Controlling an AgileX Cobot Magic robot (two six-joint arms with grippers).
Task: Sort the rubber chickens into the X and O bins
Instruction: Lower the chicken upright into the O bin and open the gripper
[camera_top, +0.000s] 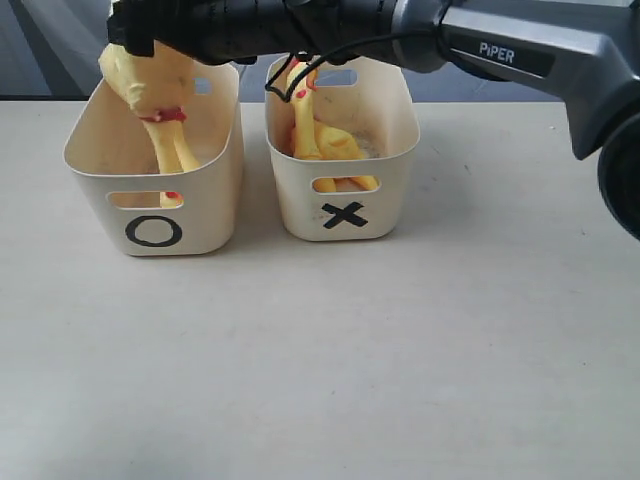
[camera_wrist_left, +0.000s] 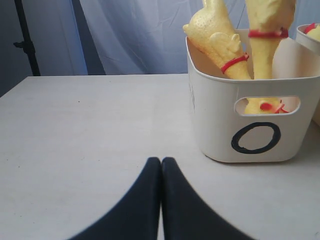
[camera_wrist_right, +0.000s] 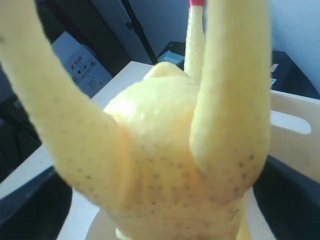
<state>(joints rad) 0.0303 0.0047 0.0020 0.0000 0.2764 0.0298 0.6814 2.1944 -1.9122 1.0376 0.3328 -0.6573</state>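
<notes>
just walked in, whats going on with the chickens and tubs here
The right gripper, reaching across, is open around a rubber chicken feet-down in the O bin. The left wrist view shows a leaning chicken and an upright chicken in that bin; which one that is isn't clear. The X bin holds another chicken. The left gripper is shut and empty, over the table.
</notes>
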